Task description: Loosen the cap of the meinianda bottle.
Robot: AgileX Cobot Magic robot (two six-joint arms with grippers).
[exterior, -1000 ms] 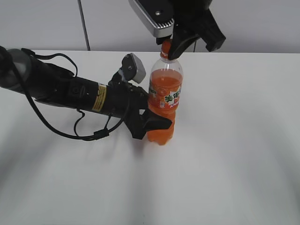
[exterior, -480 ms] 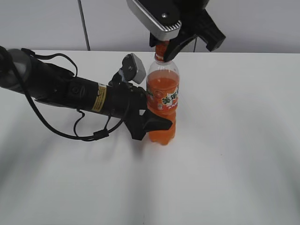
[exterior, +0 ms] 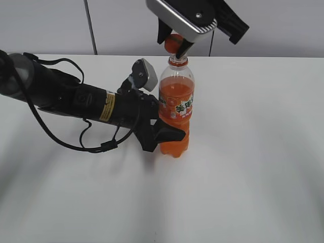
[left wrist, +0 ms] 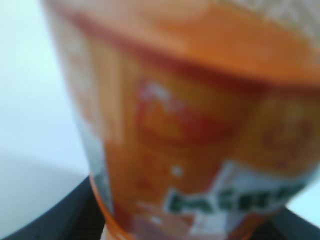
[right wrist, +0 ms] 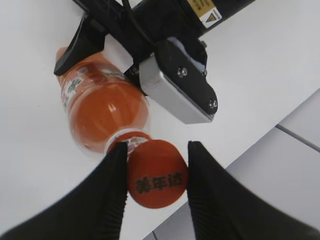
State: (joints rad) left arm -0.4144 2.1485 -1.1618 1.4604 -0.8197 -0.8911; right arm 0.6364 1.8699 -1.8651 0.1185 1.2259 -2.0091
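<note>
The meinianda bottle (exterior: 175,109) stands upright on the white table, with orange soda and an orange-white-green label. My left gripper (exterior: 164,131) is shut on its lower body; the left wrist view shows only the blurred label (left wrist: 200,150) up close. My right gripper (exterior: 174,44) is shut on the orange cap (exterior: 173,43) and holds it lifted off, a little above the bottle's open neck (exterior: 177,62). In the right wrist view the cap (right wrist: 157,173), with dark print on top, sits between the two black fingers (right wrist: 156,175), and the bottle (right wrist: 107,112) lies below it.
The white table (exterior: 243,167) stretches around the bottle. The left arm and its cables (exterior: 71,98) lie across the table's left half. A grey wall (exterior: 283,25) stands behind the table's far edge.
The right gripper has risen and turned with the cap; the cap has come off the bottle's neck. The bottle and the left gripper have stayed nearly in place.
</note>
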